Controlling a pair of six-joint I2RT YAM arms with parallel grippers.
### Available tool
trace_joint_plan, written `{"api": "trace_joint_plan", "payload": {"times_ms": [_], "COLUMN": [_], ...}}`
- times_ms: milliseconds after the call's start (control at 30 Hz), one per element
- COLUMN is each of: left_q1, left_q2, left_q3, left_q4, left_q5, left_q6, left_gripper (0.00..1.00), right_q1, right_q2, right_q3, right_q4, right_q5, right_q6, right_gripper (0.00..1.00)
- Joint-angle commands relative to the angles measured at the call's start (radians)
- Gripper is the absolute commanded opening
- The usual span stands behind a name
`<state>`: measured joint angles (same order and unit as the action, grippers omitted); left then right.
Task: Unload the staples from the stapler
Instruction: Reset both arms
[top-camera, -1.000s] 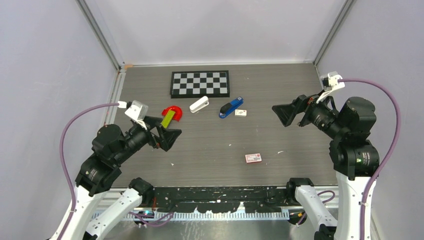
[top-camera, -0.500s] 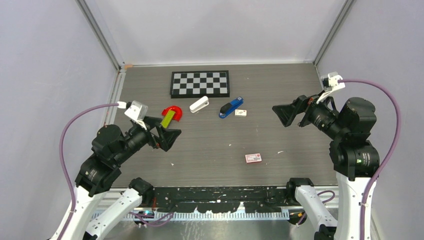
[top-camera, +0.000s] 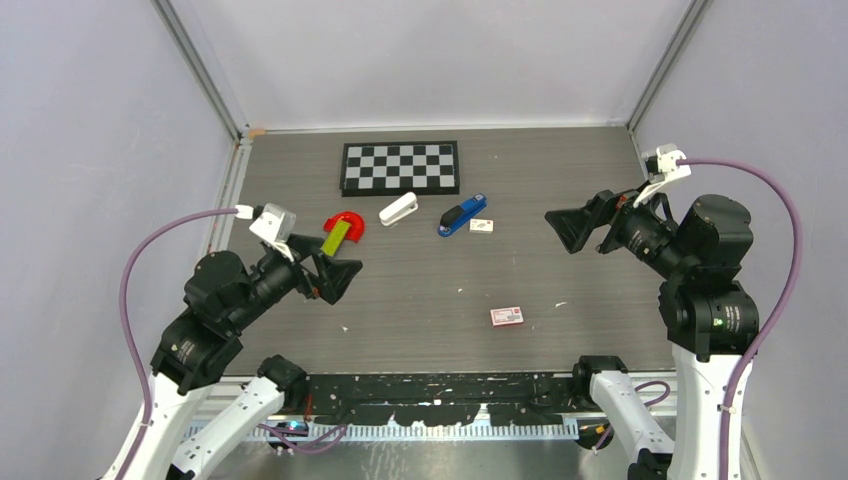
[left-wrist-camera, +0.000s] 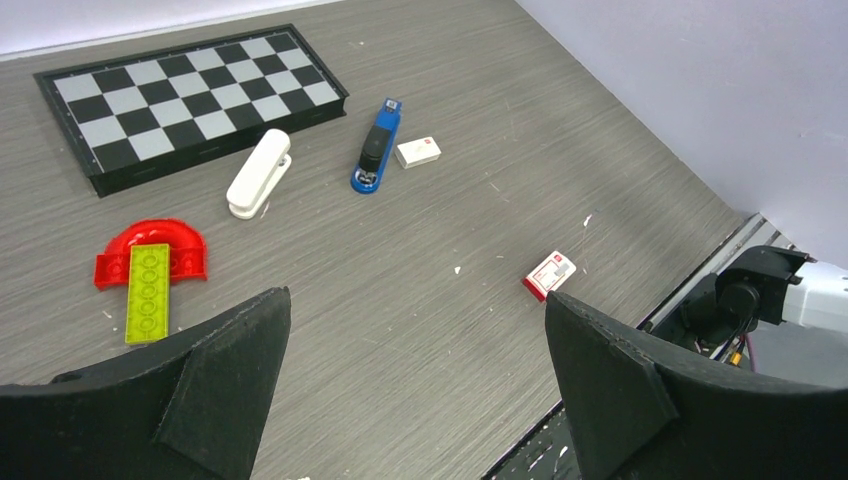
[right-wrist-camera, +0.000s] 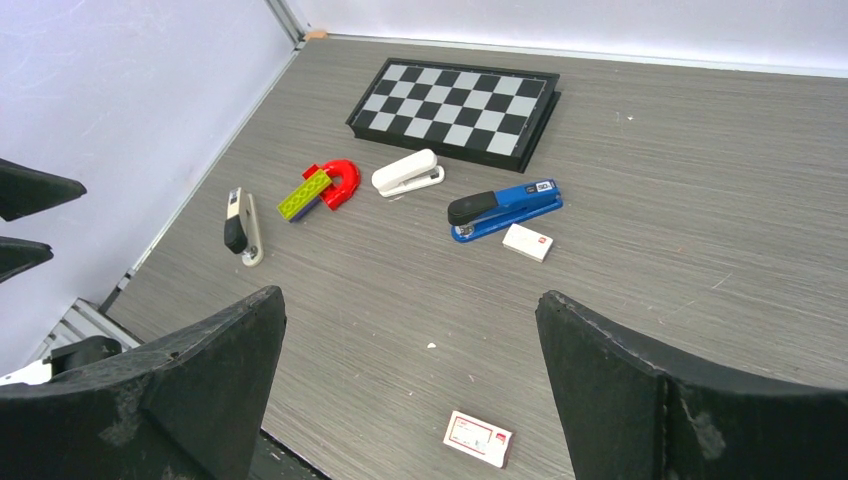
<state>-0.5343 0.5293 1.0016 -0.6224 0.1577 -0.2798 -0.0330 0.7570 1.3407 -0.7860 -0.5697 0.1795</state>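
While we are hovering both arms above table (top-camera: 420, 290), left gripper (left-wrist-camera: 415, 300) and right gripper (right-wrist-camera: 410, 298) are gaping wide, gripping nothing. Stapler (top-camera: 461, 218) is lying on table by chessboard (top-camera: 400, 167), small white box (top-camera: 482, 226) just beside it; red-and-white box (top-camera: 506, 316) is sitting closed nearer us, contents hidden.

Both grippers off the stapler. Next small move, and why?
Probably reach the right gripper toward the blue stapler: it hangs open and empty, the stapler lies shut and untouched, and it looks somewhat nearer than the left gripper, also open.
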Motion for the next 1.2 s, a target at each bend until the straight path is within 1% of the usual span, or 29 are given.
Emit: {"api": "trace_joint_plan", "payload": {"times_ms": [0, 633, 967, 1167], "left_q1": [0.004, 0.004, 0.004, 0.004], "left_q2": [-0.011, -0.024, -0.067, -0.068], "left_q3": [-0.009, -0.033, -0.067, -0.064], "left_q4": [0.012, 0.017, 0.018, 0.013], "left_q5": [0.005, -0.004, -0.019, -0.021], "left_q6": [0.007, 0.013, 0.011, 0.013], "left_gripper": [1.00, 1.00, 1.00, 1.00], "right_q1": [-0.004, -0.005, -0.013, -0.015], "right_q2": [-0.010, -0.017, -0.035, -0.034], "right_q3": [0.008, -0.018, -0.034, -0.038], "right_q4": [0.032, 0.046, 0.051, 0.059], "right_q5": [0.005, 0.021, 0.030, 0.029], "right_q6": [-0.001, 0.004, 0.018, 0.019], "right_gripper": [1.00, 1.00, 0.99, 0.99]}}
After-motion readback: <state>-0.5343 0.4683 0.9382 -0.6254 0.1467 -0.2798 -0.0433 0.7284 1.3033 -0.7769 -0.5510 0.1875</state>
